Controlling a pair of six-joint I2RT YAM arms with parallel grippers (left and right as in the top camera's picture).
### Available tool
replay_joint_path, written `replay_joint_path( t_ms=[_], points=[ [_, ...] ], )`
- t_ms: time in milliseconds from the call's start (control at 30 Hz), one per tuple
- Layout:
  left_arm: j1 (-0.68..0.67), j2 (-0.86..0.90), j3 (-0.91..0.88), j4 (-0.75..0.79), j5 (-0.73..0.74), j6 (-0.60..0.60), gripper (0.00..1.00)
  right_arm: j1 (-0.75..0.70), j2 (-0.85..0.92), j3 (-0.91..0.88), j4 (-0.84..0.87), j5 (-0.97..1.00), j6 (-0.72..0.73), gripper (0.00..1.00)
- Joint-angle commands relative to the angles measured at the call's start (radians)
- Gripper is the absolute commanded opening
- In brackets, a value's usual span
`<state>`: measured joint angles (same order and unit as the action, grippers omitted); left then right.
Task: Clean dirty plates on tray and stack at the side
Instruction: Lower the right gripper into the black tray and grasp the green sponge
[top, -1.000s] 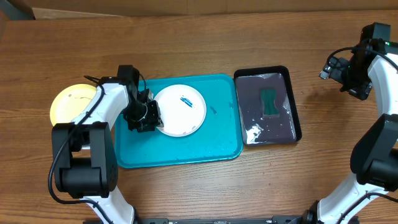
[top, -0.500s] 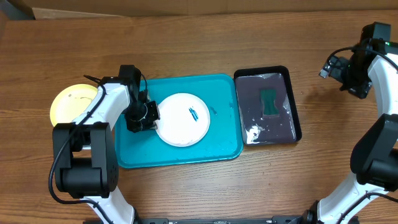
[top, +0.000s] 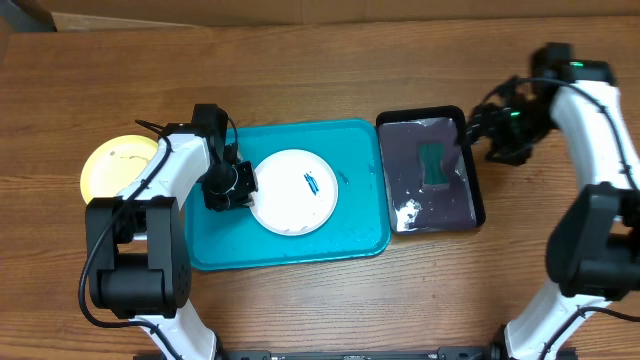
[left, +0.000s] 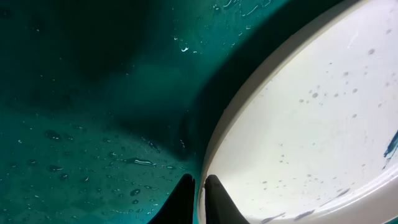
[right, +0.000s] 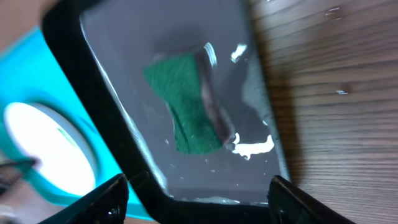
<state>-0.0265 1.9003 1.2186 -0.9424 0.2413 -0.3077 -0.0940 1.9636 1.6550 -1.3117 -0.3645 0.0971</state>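
White plastic, thin and glossy, the plate (top: 293, 190) lies flat in the middle of the teal tray (top: 355, 235), a little left of the overhead frame's centre, with a short blue smear (top: 311, 183) right of its middle and fine dark specks across its face. It looks light and stiff enough to be lifted by one edge, though it may flex a little. Water beads on the tray floor around it, so the rim is probably wet and slippery, and a shallow pinch may slide off. The raised rim is the only place to take hold of, and the left gripper (top: 240, 187) is on it. In the left wrist view its two dark fingers (left: 180, 199) stand nearly together with the plate's left edge between them, one above the lip and one beneath. To the right of the teal tray sits a black tray (top: 470, 160) holding a green sponge (top: 433, 163) in a film of water. The right gripper (right: 199, 202) hangs over that tray's right side with its jaws spread wide and nothing between them. At the left of the overhead frame a yellow plate (top: 110, 165) rests on the wooden table (top: 300, 70), partly hidden by the left arm.
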Motion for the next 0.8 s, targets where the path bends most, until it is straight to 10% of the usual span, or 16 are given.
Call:
replay_joint_path(
  t_ms=[0, 500, 633, 767],
  points=[
    [-0.008, -0.019, -0.005, 0.003, -0.011, -0.007, 0.11, 0.082, -0.010, 0.002, -0.003, 0.173, -0.019, 0.76],
    [-0.008, -0.019, -0.005, -0.018, -0.012, -0.007, 0.10, 0.282, -0.009, -0.262, 0.313, 0.345, -0.015, 0.79],
    [-0.008, -0.019, -0.005, -0.018, -0.012, -0.007, 0.10, 0.286, -0.009, -0.315, 0.365, 0.332, -0.016, 0.54],
    [-0.008, -0.019, -0.005, -0.019, -0.012, -0.007, 0.10, 0.286, -0.008, -0.319, 0.356, 0.271, -0.016, 0.07]
  ],
)
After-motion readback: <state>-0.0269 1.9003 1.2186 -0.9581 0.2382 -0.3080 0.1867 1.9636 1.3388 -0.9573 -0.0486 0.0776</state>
